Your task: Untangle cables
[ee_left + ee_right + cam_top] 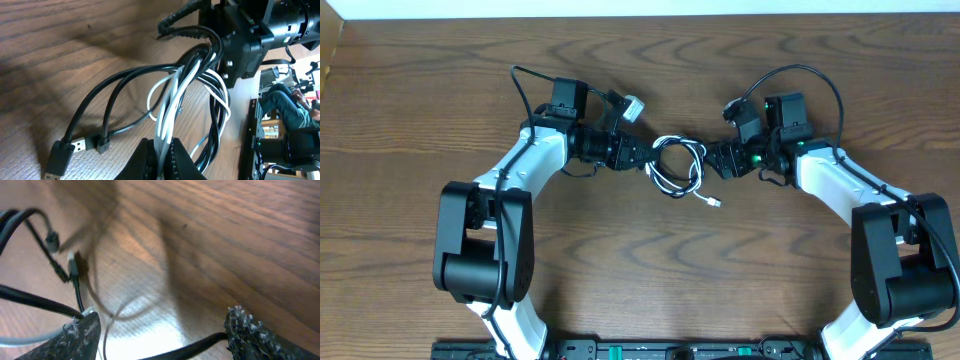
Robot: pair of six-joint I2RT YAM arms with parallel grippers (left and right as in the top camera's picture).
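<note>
While the left gripper clamped the white cable, probably to anchor it, the right gripper stood spread wide, grasping nothing; the cables hung tangled midway between them.

White links, black joints, textured black fingers, green lights

Dark wooden table, tangled black and white cables at its centre.

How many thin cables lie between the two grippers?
2. The black cable and the white cable are looped together above the table; the left gripper pinches the white one. None seems hidden.
</note>
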